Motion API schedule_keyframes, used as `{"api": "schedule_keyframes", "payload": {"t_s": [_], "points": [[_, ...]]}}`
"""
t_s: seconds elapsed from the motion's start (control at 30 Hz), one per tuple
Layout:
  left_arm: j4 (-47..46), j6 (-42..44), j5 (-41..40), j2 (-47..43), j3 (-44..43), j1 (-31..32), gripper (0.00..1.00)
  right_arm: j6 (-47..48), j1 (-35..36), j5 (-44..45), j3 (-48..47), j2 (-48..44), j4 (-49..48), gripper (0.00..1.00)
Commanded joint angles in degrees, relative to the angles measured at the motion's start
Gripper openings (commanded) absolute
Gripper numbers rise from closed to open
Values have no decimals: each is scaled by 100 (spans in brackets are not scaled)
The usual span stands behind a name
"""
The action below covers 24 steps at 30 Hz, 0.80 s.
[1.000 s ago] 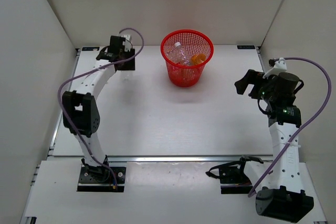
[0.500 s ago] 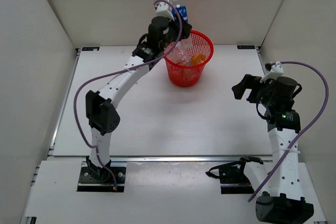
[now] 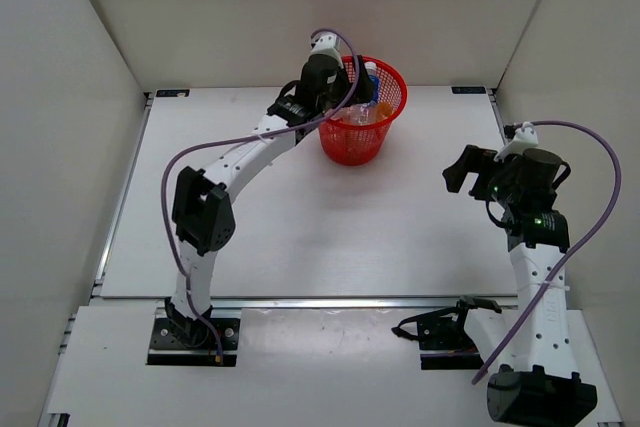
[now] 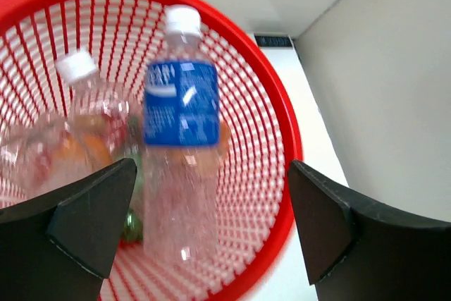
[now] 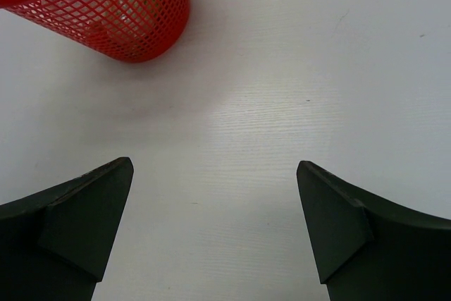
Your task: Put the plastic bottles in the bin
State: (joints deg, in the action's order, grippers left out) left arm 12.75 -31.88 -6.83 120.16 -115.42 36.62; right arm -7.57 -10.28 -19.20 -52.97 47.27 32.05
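Observation:
The red mesh bin (image 3: 356, 143) stands at the back middle of the table. My left gripper (image 3: 341, 81) hangs over its left rim, open. In the left wrist view a blue-labelled bottle (image 4: 181, 103) with a white cap sits blurred inside the bin (image 4: 283, 126), between my wide jaws (image 4: 210, 167) and touching neither. Beside it lie a clear white-capped bottle (image 4: 79, 79), an orange one (image 4: 70, 154) and a bit of green (image 4: 131, 220). My right gripper (image 3: 463, 169) hovers open over bare table at the right (image 5: 215, 166), holding nothing.
White walls close in the table on the left, back and right. The right wrist view catches the bin's lower wall (image 5: 134, 26) at its upper left, well away from the right fingers. The arm bases sit at the near edge.
My left arm swung up from the back left to the bin carrying the blue-labelled bottle, and opened; the bottle now sits loose in the bin. The right arm barely moved.

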Motion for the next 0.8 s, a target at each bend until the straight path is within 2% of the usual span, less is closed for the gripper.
{"api": "schedule_keyframes", "payload": {"t_s": [0.0, 0.2, 0.33, 0.4, 0.5, 0.57, 0.63, 0.77], "points": [[60, 234, 7, -1316, 448, 170, 98, -130, -44, 180, 50, -24, -278, 99], [1263, 437, -836, -3021, 2021, 65, 98, -148, 131, 399, -29, 423, 317, 100], [2317, 253, -1811, -4549, 3813, -146, 99, -297, 281, 900, -56, 863, 757, 99], [2845, -27, -1919, -5244, 4770, -575, 99, -411, 142, 1032, -29, 968, 846, 99], [3750, -178, -1506, -6395, 5729, -1471, 99, -421, -122, 604, 76, 1092, 768, 99], [4093, -240, -1698, -7187, 6020, -1788, 98, -350, -62, 471, 103, 1066, 706, 99], [4462, -310, -1760, -7531, 6092, -1921, 99, -289, 349, 601, 68, 1161, 653, 99], [4587, -267, -1787, -7753, 6136, -1738, 99, -315, 948, 856, -178, 1557, 593, 99]]}}
